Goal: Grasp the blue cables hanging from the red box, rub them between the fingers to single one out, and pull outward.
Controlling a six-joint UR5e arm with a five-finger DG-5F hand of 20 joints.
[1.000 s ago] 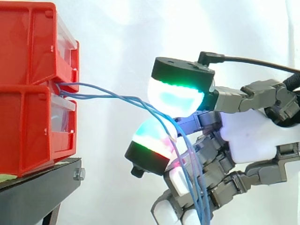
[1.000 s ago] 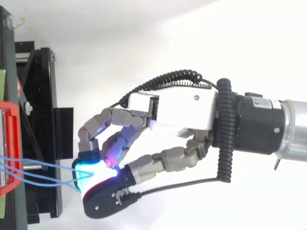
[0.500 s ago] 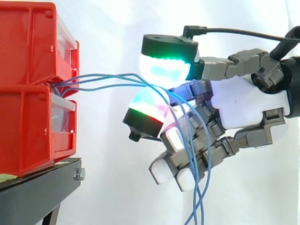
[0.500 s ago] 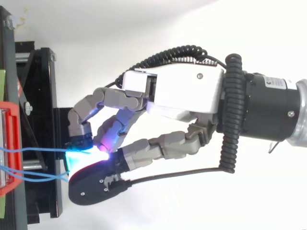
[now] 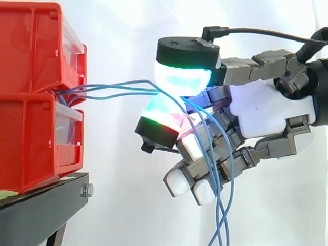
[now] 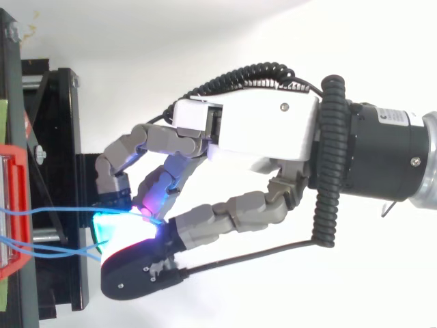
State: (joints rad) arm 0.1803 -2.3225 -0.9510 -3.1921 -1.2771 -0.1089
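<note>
Toward 9 o'clock in the side view, the red box (image 5: 36,97) is sitting on its black stand (image 5: 46,202). The blue cables (image 5: 123,87) are running almost level from it toward 3 o'clock, then drooping to 6 o'clock. The robot hand (image 5: 266,115) is sitting higher and closer to the box than a second ago, so the cables are sloping less. Its glowing fingertips (image 5: 182,77) are pinching the cables between them.
</note>
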